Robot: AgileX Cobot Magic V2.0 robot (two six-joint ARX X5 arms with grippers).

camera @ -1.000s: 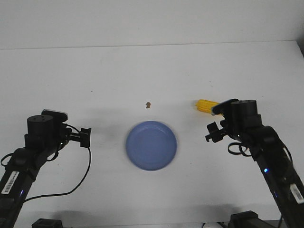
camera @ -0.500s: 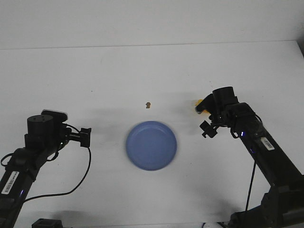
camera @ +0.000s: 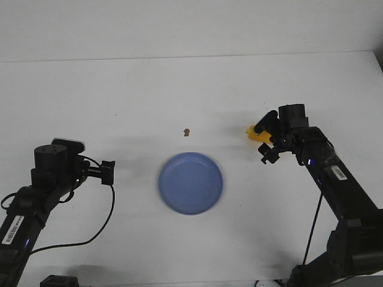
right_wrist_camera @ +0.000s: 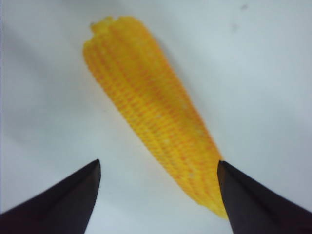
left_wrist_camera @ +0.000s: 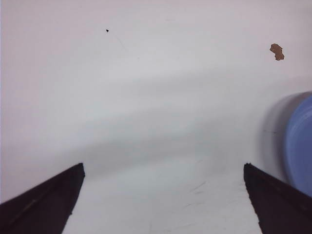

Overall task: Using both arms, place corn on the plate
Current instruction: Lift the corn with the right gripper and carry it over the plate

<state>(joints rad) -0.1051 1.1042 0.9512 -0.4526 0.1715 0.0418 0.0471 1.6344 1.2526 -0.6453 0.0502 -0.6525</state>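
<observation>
The right pincer hangs just over the corn, its two black fingers spread wide and holding nothing; from the wrist camera the cob lies on the white counter slantwise between them, its blunt end stretching away ahead of the pincer and its narrower end running in close beside one finger. From the front only a sliver of yellow shows past the pincer's tip, so most of the cob is hidden there. The plate sits well apart from this pincer, off toward the middle of the counter, bare and blue. The left pincer waits on the far side of the plate, also gaping and empty, with a small brown crumb out ahead of it and the plate's rim at the edge of its view. To my eye the step in hand is the reach and grasp. Doing it well probably means turning the wrist so the fingers straddle the cob squarely across its width instead of along its slant, centring on the thick middle rather than the taper, then coming down low before closing. A round cob may roll or squirt out if pinched off-centre or near its tip.
</observation>
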